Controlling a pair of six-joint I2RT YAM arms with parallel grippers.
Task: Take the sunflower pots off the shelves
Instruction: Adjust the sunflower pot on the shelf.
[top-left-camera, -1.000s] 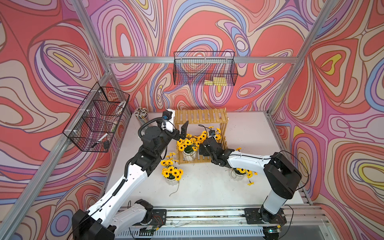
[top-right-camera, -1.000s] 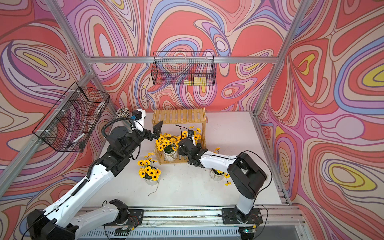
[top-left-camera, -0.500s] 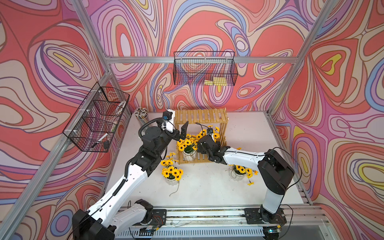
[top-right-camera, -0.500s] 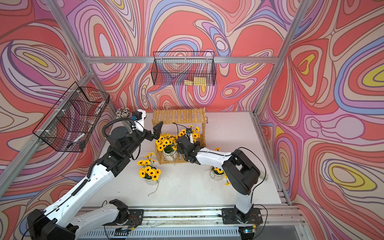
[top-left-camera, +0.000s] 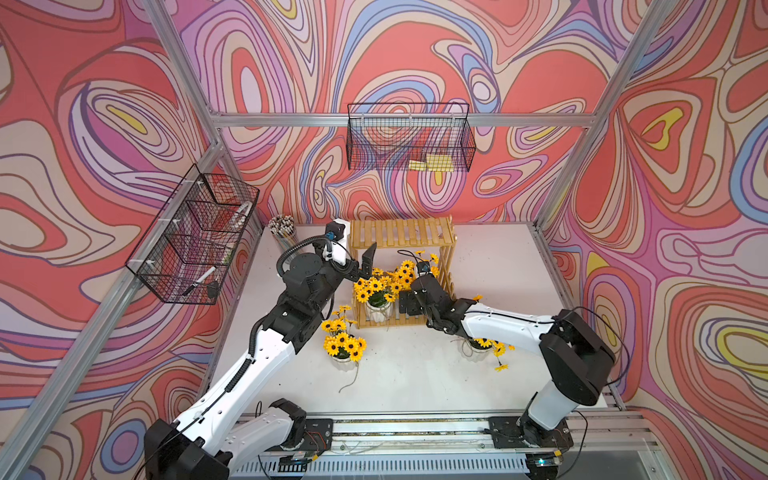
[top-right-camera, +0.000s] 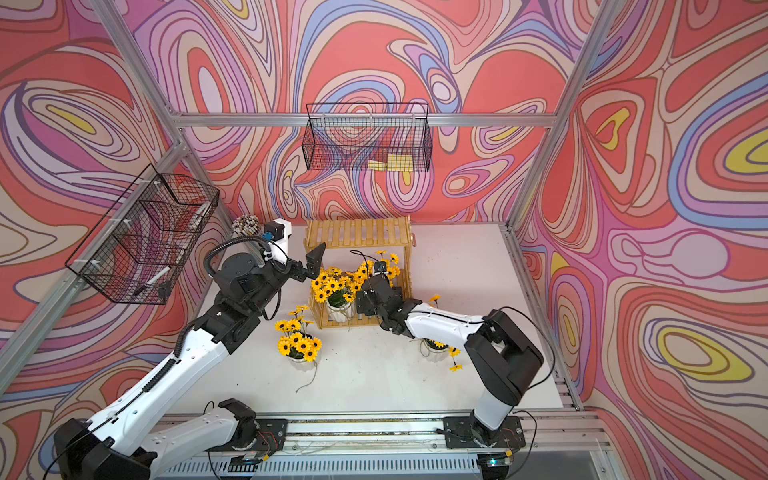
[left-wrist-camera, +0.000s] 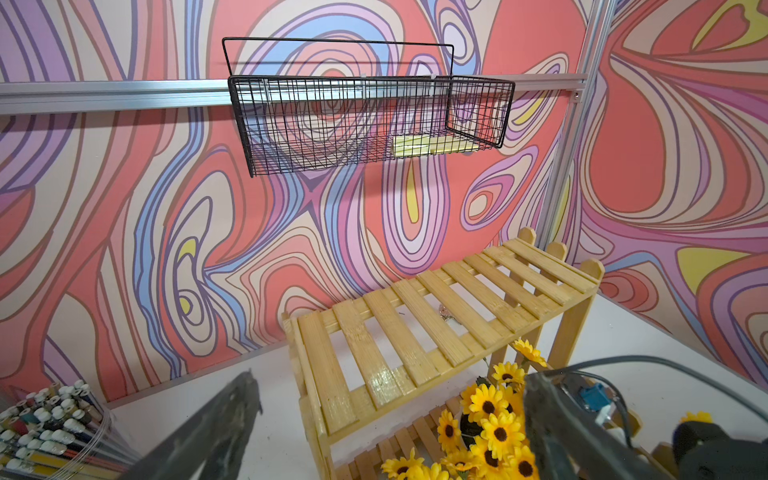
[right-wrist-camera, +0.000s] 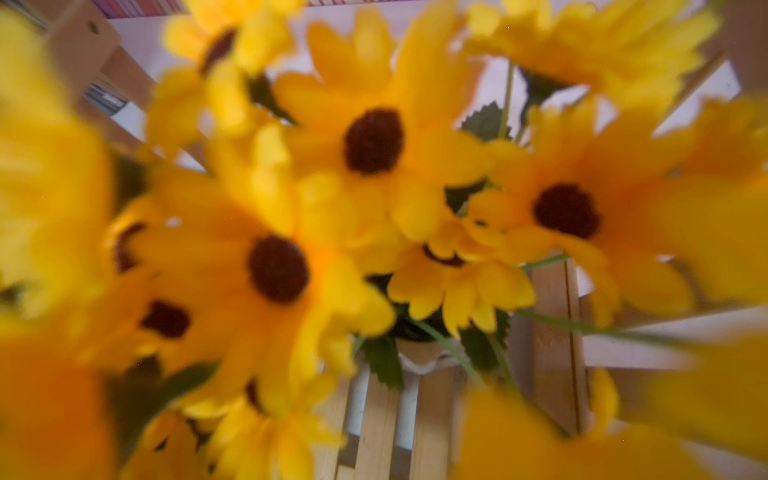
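The shelves (top-left-camera: 401, 237) (top-right-camera: 357, 232) stand at the back of the table, top tier bare. On the lower tier stands a sunflower pot (top-left-camera: 377, 311) (top-right-camera: 339, 309), and a second bunch of sunflowers (top-left-camera: 409, 269) is beside it; its pot is hidden behind my right gripper (top-left-camera: 409, 305) (top-right-camera: 369, 301), which reaches into that tier. The right wrist view is filled by blurred sunflowers (right-wrist-camera: 374, 141); its fingers are hidden. Two more sunflower pots stand on the table, one (top-left-camera: 343, 351) in front of the shelves and one (top-left-camera: 482, 344) under my right arm. My left gripper (top-left-camera: 365, 268) (left-wrist-camera: 392, 382) hangs open above the shelves' left end, holding nothing.
A clear cup of pencils (top-left-camera: 283, 230) (left-wrist-camera: 50, 428) stands at the back left, close behind my left wrist. Black wire baskets hang on the back wall (top-left-camera: 409, 141) (left-wrist-camera: 365, 120) and the left wall (top-left-camera: 195, 245). Loose twine (top-left-camera: 351, 376) trails from the front pot.
My right gripper has moved slightly right, still at the lower tier among the sunflowers, and its elbow has shifted. The left arm has stayed still and open.
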